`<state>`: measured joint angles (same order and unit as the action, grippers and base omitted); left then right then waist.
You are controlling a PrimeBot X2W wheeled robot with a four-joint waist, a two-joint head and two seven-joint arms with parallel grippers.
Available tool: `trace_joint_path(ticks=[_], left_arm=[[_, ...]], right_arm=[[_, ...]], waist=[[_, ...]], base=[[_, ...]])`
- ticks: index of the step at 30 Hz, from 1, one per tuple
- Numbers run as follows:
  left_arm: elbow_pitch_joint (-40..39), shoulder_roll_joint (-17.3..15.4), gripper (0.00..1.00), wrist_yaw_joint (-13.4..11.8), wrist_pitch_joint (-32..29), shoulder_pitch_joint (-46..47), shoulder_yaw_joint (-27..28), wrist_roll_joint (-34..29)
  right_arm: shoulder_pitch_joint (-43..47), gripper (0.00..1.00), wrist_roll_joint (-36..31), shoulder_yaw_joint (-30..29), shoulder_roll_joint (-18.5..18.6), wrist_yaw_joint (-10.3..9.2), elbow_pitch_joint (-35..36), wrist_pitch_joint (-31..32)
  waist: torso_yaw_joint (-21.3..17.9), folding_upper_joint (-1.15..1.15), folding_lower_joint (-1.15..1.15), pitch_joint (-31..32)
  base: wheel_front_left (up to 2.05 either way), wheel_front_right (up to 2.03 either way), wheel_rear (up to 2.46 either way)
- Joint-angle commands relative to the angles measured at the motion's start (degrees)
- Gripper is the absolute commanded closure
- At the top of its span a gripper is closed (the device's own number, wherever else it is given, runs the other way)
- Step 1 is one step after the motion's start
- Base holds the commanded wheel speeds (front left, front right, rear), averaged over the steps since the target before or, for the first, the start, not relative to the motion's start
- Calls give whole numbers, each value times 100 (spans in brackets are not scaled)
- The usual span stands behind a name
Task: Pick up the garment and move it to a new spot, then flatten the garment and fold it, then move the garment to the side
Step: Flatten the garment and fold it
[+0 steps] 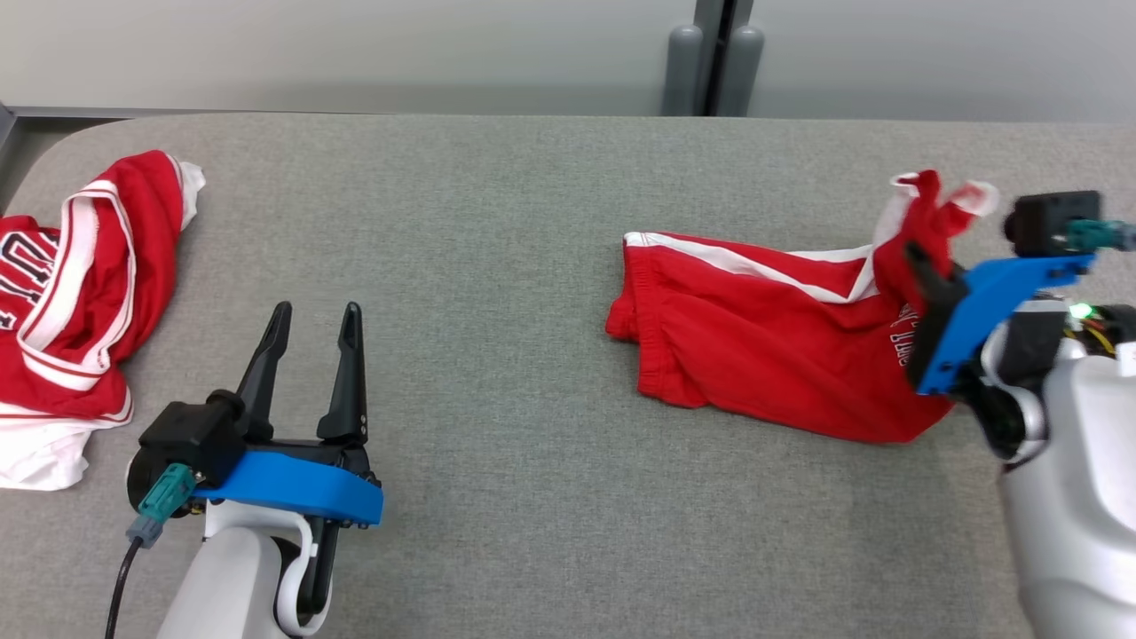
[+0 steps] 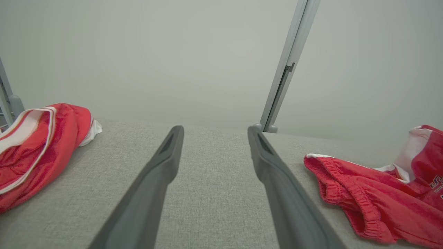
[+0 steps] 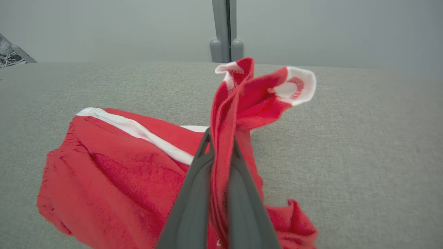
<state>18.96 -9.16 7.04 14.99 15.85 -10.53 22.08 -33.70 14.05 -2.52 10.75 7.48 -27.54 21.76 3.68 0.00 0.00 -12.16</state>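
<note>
Pinching bunched corner of shorts (image 1: 763, 355) w/ right end effector (image 3: 221, 141); left end effector (image 1: 318, 311) hanging open. Handling soft, light, floppy; prob. needing waistband (image 2: 349, 197) grip.

lettering on jersey (image 1: 84, 302), shorts (image 1: 763, 342), none legible

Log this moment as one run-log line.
phase: pick-up | right gripper: shut on red shorts, corner lifted, rest on table | left gripper: open, empty | red jersey: crumpled at table's left end
</note>
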Motion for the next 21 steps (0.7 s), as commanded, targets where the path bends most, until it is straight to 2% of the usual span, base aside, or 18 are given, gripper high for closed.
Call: trace_joint_path(ticks=[1,5,9,14,20,21], left_arm=[[18,-12,0,-27,28,-71,22,-35],[18,25,0,-23,28,-95,88,-83],[32,83,0,1,28,-84,72,-102],[59,148,0,26,28,13,-17,-107],[126,206,0,47,28,108,-44,-84],[141,213,0,49,28,105,-43,-81]], right_arm=[[-31,100,-26,43,-73,3,53,33],[-172,100,-103,417,-456,3,126,187],[-302,100,-113,767,-688,3,-75,240],[-525,100,-60,1083,-781,3,-605,207],[-773,100,425,1595,-778,3,-1194,12],[-826,76,466,1644,-779,3,-1277,-43]], waist=[[26,0,0,5],[151,0,0,9],[301,0,0,-23],[501,0,0,-89],[649,0,0,-163],[655,0,0,-169]], base=[[0,0,0],[0,0,0],[0,0,0],[0,0,0],[0,0,0],[0,0,0]])
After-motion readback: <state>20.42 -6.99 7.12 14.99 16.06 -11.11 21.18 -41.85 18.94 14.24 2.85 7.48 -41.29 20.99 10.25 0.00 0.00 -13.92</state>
